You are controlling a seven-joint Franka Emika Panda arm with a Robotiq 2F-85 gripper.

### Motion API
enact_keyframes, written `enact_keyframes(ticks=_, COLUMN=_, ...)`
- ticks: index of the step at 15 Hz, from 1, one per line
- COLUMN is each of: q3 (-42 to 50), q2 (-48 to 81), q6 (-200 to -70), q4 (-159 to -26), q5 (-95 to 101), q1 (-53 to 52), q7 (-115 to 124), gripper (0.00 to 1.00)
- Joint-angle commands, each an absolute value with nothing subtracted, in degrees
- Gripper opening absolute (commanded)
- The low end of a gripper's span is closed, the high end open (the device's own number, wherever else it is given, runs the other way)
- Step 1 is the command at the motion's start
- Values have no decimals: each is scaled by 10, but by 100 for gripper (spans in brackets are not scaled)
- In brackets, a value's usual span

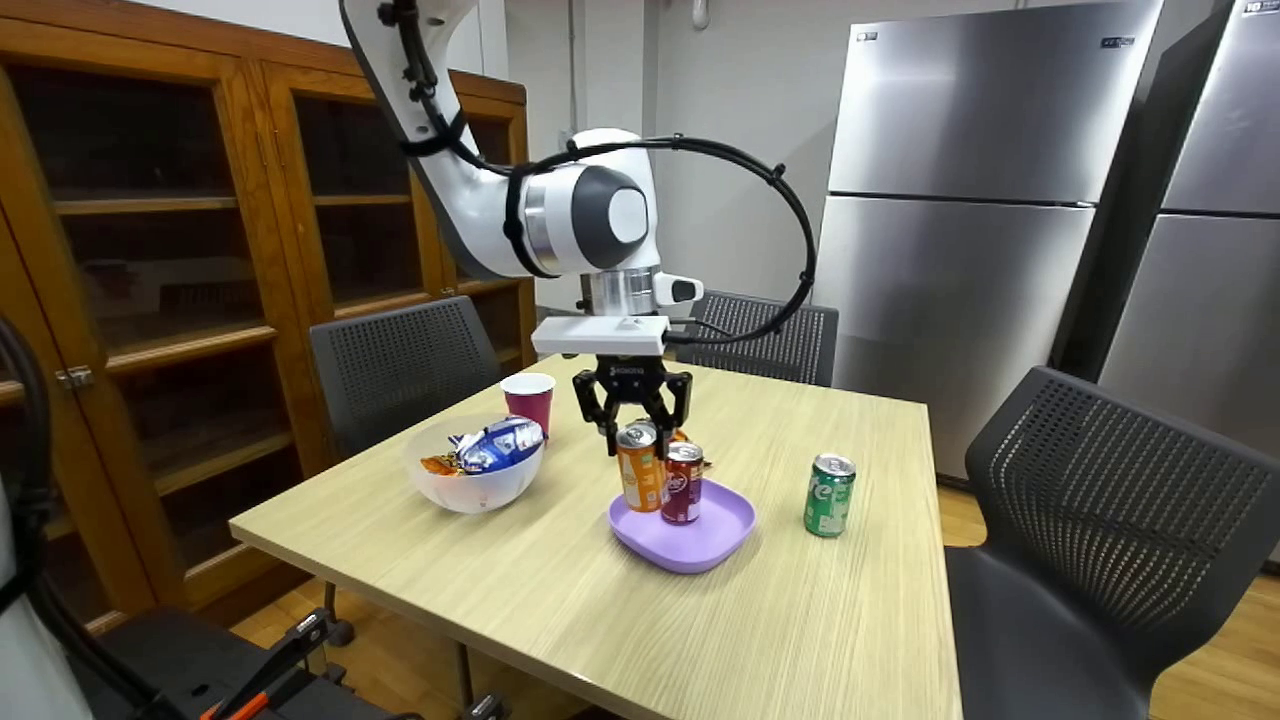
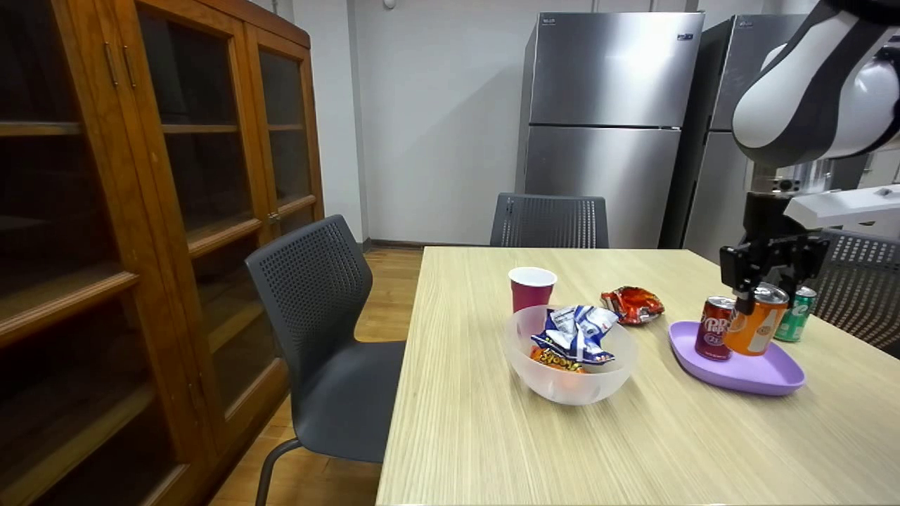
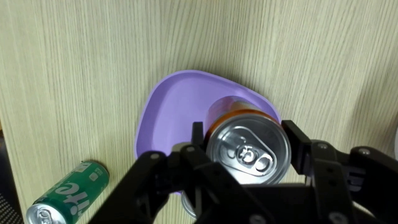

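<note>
My gripper [image 1: 637, 446] is shut on an orange can [image 1: 640, 482], with one finger on each side near its top. It also shows in an exterior view [image 2: 766, 303] and in the wrist view [image 3: 244, 137], where the can's silver lid [image 3: 248, 152] faces the camera. The can is over a purple plate [image 1: 715, 545], slightly tilted; it looks a little above the plate, but contact is hard to tell. A dark red can [image 2: 714, 330] stands upright on the plate beside it; in the wrist view the arm mostly hides it. A green can [image 1: 829, 495] stands upright on the table beside the plate.
A translucent bowl [image 2: 569, 386] holds blue and orange snack packets. A dark red paper cup [image 2: 532, 292] stands behind it. A red-orange packet [image 2: 633, 305] lies on the table [image 1: 820, 620]. Chairs [image 1: 1110, 500] stand around the table; a wooden cabinet [image 1: 250, 250] is beside it.
</note>
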State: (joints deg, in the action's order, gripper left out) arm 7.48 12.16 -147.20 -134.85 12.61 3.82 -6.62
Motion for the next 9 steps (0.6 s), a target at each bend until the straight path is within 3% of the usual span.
enact_keyframes(ticks=1, q3=71, q2=150, q6=-1451, q4=-1308, q5=134, q1=33, q7=-36, gripper=38)
enact_keyframes(ticks=9, q3=72, q2=208, q6=-1442, q4=-1264, q5=132, q1=25, q7=-31, gripper=38)
